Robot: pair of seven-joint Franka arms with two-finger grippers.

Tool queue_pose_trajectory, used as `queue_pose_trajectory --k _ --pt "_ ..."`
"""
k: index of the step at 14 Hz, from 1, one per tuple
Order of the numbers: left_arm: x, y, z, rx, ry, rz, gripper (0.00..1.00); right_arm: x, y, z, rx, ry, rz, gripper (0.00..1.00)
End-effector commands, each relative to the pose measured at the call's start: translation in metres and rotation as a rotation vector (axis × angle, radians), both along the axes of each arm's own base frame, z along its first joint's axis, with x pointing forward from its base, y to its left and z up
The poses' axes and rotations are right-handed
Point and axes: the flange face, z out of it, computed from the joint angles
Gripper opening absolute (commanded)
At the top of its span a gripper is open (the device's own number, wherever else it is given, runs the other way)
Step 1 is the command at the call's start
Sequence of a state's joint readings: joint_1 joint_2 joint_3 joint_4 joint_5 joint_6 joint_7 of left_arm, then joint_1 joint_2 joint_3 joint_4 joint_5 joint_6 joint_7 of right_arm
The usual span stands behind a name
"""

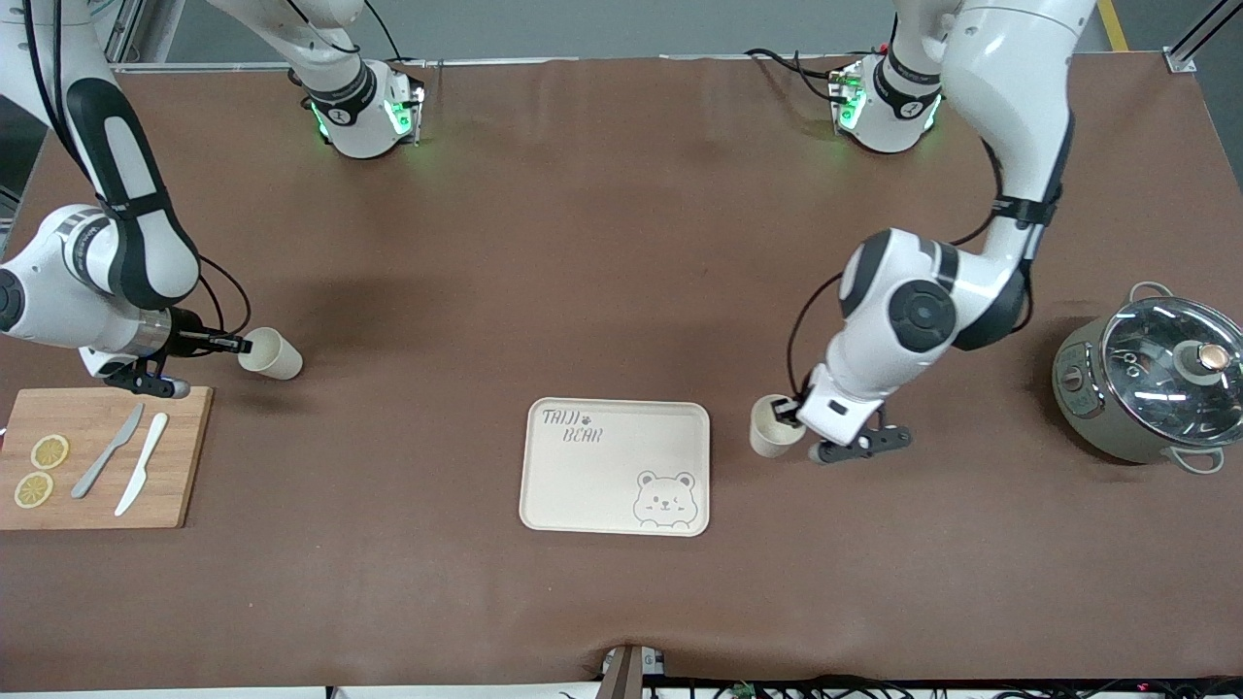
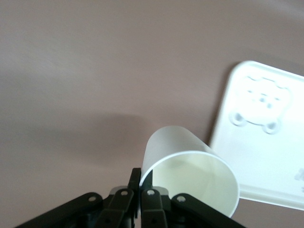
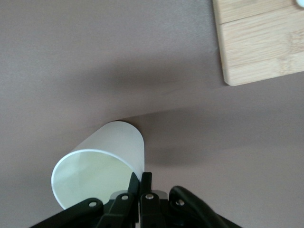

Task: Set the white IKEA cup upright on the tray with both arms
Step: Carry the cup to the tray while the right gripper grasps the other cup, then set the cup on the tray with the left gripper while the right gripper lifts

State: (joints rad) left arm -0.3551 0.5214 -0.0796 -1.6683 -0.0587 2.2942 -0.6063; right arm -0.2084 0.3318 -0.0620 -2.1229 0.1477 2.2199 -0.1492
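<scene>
Two white cups show. One cup (image 1: 775,427) (image 2: 190,171) is tilted beside the cream bear tray (image 1: 583,485) (image 2: 266,137), toward the left arm's end of the table. My left gripper (image 1: 787,413) (image 2: 142,178) is shut on that cup's rim, one finger inside and one outside. The other cup (image 1: 274,354) (image 3: 102,161) stands upright beside the wooden cutting board (image 1: 175,427) (image 3: 261,42), mouth up toward my right gripper (image 1: 231,342) (image 3: 141,183). That gripper is shut on this cup's rim.
The cutting board carries two knives (image 1: 126,461) and two lemon slices (image 1: 41,471). A pot with a glass lid (image 1: 1156,383) stands at the left arm's end of the table. Brown table surface lies between the tray and the board.
</scene>
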Motion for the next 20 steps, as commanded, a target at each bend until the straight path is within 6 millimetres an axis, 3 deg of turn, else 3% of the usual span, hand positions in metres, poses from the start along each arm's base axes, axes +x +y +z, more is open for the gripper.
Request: queue_pose_trajectory --k 1,3,6,9,11,12,13,14,17,20 --pt "0.011 -0.042 -0.010 -0.017 0.002 0.045 0.00 0.006 0.024 0.003 0.004 0.001 -0.040 0.00" --pt "0.015 -0.074 -0.025 -0.031 0.003 0.082 0.00 0.013 0.048 0.011 -0.002 0.036 -0.068 0.00" --pt "0.007 -0.106 -0.050 -0.028 0.024 0.117 0.00 0.025 0.056 0.033 0.008 0.084 -0.076 0.00" --pt "0.007 -0.107 -0.067 -0.017 0.035 0.122 0.00 0.044 0.083 0.069 -0.011 0.139 -0.131 0.00" --pt "0.008 -0.107 -0.072 -0.019 0.038 0.124 0.00 0.057 0.111 0.094 -0.034 0.164 -0.176 0.00" --pt "0.006 -0.107 -0.076 -0.016 0.044 0.123 0.05 0.061 0.130 0.099 -0.051 0.162 -0.202 0.00" --pt "0.005 -0.109 -0.076 -0.014 0.043 0.117 0.29 0.065 0.148 0.104 -0.057 0.157 -0.225 0.00" --pt "0.008 -0.106 -0.072 -0.015 0.035 0.115 0.99 0.069 0.166 0.111 -0.070 0.148 -0.254 0.00" --pt "0.015 -0.099 -0.044 -0.030 0.002 0.114 1.00 0.079 0.233 0.129 -0.095 0.127 -0.350 0.00" --pt "0.034 -0.068 0.016 -0.027 -0.084 0.119 1.00 0.087 0.283 0.136 -0.105 0.113 -0.406 0.00"
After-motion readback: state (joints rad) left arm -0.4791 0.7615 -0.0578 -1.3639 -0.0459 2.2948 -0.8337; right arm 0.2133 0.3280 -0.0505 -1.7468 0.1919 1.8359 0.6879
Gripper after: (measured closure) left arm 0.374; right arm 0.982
